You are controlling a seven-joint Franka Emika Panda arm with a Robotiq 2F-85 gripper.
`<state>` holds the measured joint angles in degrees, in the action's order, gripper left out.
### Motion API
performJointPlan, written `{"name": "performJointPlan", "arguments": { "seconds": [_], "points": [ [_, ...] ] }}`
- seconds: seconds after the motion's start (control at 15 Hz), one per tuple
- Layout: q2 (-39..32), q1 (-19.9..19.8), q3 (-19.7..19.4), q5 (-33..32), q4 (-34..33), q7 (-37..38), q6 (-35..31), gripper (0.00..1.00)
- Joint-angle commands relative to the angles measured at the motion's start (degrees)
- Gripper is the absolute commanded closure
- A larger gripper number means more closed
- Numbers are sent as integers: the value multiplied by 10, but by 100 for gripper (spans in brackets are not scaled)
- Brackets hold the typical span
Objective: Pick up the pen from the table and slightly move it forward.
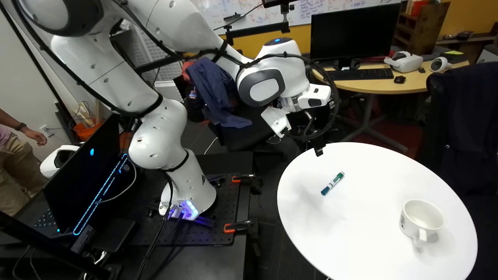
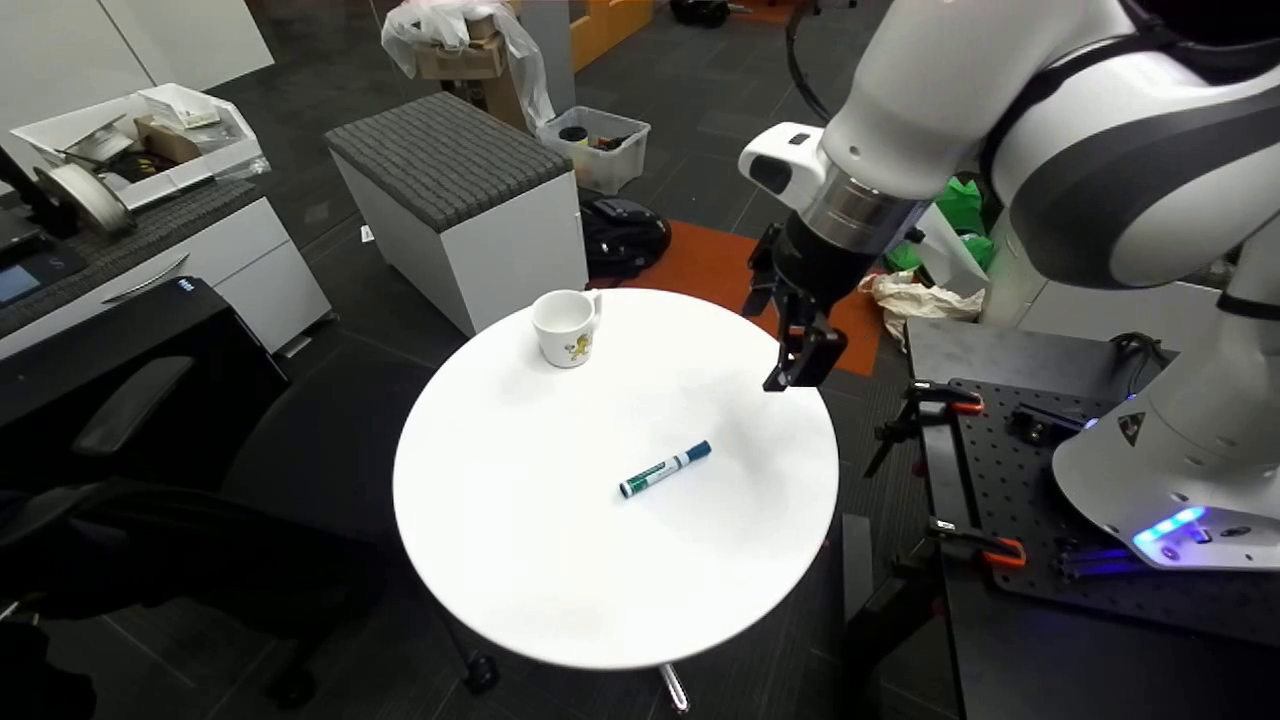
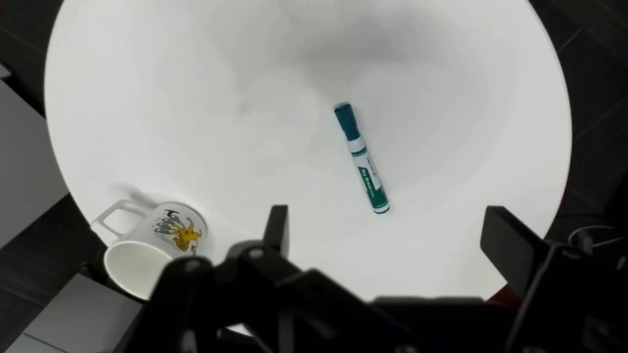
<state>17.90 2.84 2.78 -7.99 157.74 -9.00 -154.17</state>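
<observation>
In the wrist view, the black two-fingered pincer [image 3: 391, 232] is partly hiding the round white table [image 3: 221, 147] and perhaps the white handled cup [image 3: 154, 240]; in an exterior view, lettering on the slim green-and-white pen [image 2: 666, 469] is blurring.

The pen [image 3: 363, 159] looks plastic (the table [image 3: 284, 152] smooth).

In an exterior view, a white cup [image 1: 419, 224] is located at lower right. A monitor [image 1: 354, 35], keyboard [image 1: 362, 74] and headset [image 1: 405, 62] are located at upper right.
</observation>
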Motion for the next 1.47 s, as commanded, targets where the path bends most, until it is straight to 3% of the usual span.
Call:
{"name": "performJointPlan", "arguments": {
  "seconds": [0.0,0.27,0.73,1.07,1.4],
  "points": [
    [-85,7,-10,-9,-47,-49,-29,0],
    [-164,6,-8,-5,-99,-88,-35,0],
    [-293,-13,-31,-115,-197,-16,-44,0],
    [-348,-4,-30,-97,-228,-14,-37,0],
    [-353,-11,8,-52,-219,-49,-21,0]
  ]
}}
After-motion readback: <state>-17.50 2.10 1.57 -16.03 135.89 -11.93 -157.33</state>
